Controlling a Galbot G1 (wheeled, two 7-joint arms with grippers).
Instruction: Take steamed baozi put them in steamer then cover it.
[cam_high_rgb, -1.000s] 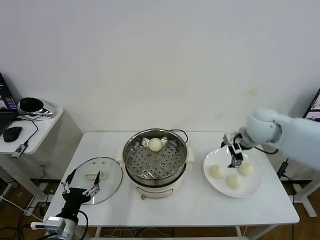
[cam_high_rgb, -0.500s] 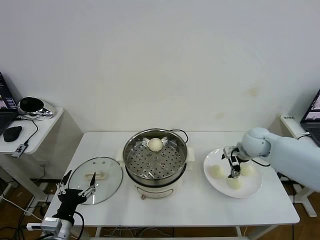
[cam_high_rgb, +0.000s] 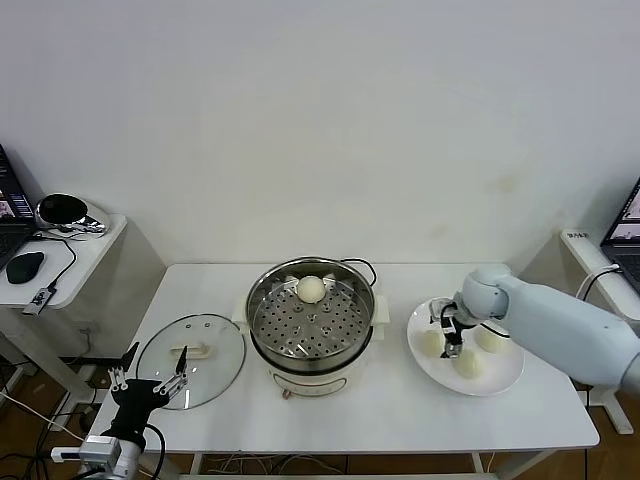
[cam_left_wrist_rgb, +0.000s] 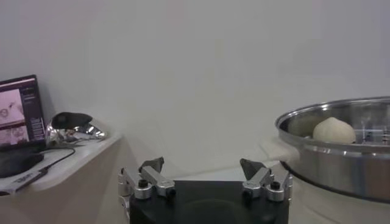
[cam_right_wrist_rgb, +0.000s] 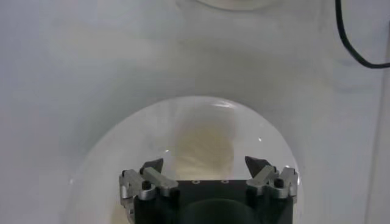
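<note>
Right gripper (cam_high_rgb: 444, 333) poised over plated baozi (cam_high_rgb: 432, 343)
Smooth, creamy-white bun between its spread fingers; left gripper (cam_high_rgb: 146, 376) idles, fingers apart.

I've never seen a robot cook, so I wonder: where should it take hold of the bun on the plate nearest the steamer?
Probably across its round middle, coming straight down from above. That baozi is a smooth dome resting on the flat white plate, with no handle or edge. The right pincer already hangs over it, open, with a finger on each side.
</note>
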